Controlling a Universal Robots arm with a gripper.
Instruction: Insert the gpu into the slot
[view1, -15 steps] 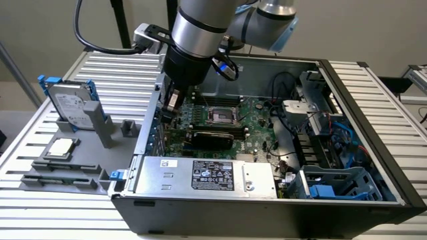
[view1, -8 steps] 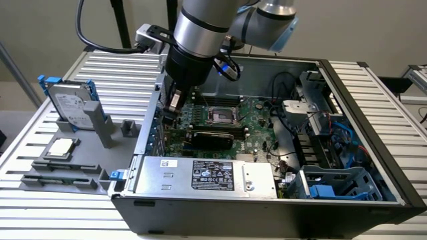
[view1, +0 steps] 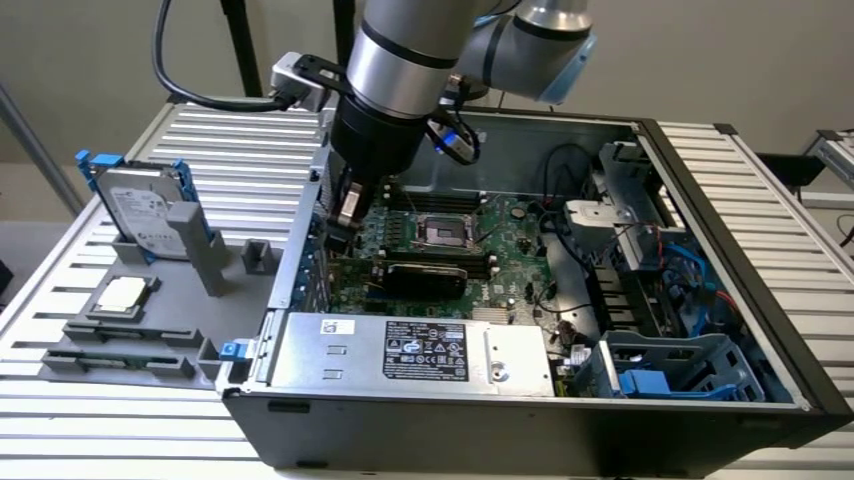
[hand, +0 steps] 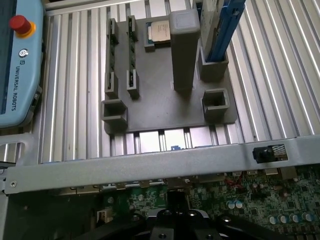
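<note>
The gpu (view1: 420, 274) is a flat black card lying low across the green motherboard (view1: 514, 250), just behind the power supply. My gripper (view1: 343, 222) hangs inside the open case at the exterior view's left end of the motherboard, a little above and beside the card's end. In the wrist view the gripper's black body (hand: 175, 222) sits over the board's edge, next to the case wall (hand: 150, 162). The blue slot is hidden.
A silver-labelled power supply box (view1: 414, 350) fills the case's near side. The CPU socket (view1: 441, 232) lies further in, and the blue drive cage (view1: 667, 368) is beside the power supply. Outside the case stands a grey fixture (hand: 165, 100) with a hard drive (view1: 140, 210), a CPU chip (view1: 123, 293) and a post (hand: 184, 47). A teach pendant (hand: 17, 65) lies beyond.
</note>
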